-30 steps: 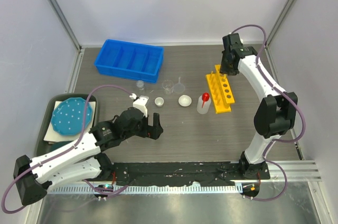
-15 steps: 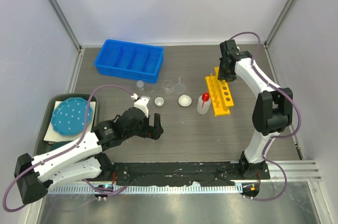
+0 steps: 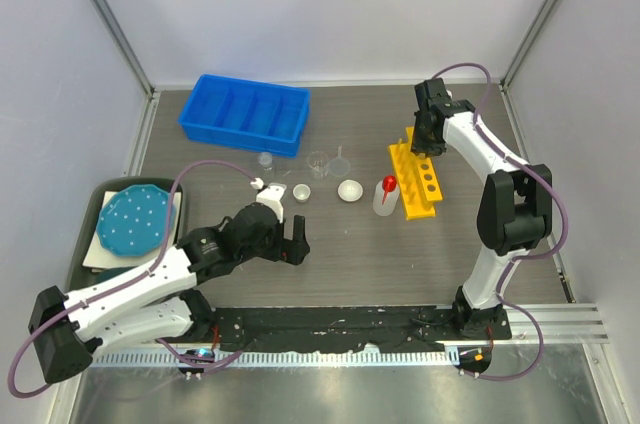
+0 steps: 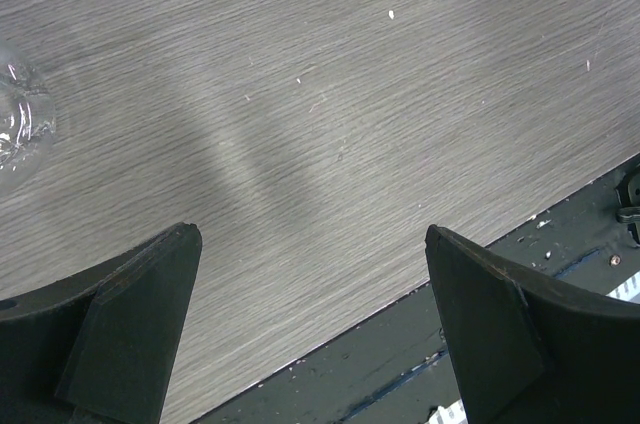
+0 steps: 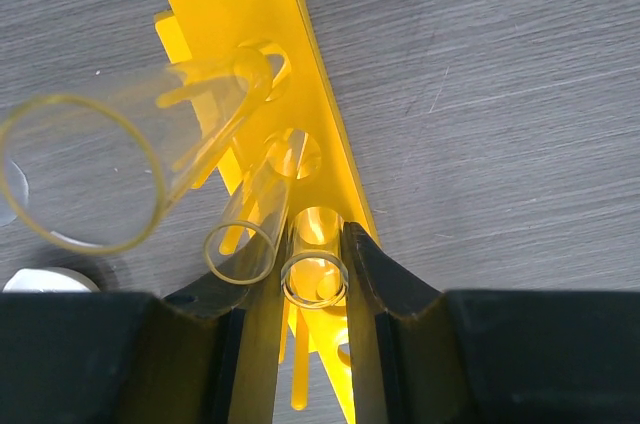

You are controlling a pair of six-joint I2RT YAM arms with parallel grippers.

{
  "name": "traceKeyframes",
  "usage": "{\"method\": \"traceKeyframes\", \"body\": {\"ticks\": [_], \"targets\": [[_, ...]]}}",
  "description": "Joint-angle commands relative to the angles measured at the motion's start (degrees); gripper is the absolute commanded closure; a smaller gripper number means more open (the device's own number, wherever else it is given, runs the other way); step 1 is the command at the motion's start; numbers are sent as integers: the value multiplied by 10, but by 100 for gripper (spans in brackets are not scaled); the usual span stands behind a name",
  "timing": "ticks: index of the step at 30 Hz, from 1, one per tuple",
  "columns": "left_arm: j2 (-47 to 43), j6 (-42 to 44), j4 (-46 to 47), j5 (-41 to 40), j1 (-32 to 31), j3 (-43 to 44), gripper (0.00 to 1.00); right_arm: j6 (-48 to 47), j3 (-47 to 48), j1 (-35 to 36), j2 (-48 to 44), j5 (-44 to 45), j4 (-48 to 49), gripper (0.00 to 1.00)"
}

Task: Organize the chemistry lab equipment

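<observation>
Right jaws clamped on thin clear tube [image 5: 315, 282], axis near upright, tip at yellow rack [image 5: 250, 4] hole directly below; I'd push straight down. Left jaws spread wide, empty, over tabletop [image 4: 350, 94], well apart.

In the upper right, the right pincer [image 3: 424, 146], clamping a thin clear tube [image 5: 314, 279], now sits lower and slightly further left, over the yellow rack's [image 3: 417, 182] far end.

The left arm [image 3: 130, 287] and right arm [image 3: 485, 149] have white links and black joints. A purple cable [image 3: 207, 164] loops along each. The fingers [image 4: 130, 329] are matte black wedges.
</observation>
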Motion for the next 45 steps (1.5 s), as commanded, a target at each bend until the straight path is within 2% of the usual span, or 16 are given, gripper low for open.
{"method": "traceKeyframes", "body": {"ticks": [1, 13, 27, 34, 45], "targets": [[6, 1, 1, -13, -3, 19, 0, -2, -11, -1, 7, 1, 20, 77], [18, 4, 3, -12, -3, 22, 0, -3, -15, -1, 15, -4, 24, 62], [17, 5, 2, -12, -3, 22, 0, -5, -1, -1, 4, 2, 11, 57], [17, 3, -9, -23, -3, 26, 0, -12, 11, -1, -51, 44, -12, 54], [20, -1, -36, -63, -3, 38, 0, -20, 9, 24, -203, 74, -54, 51]]}}
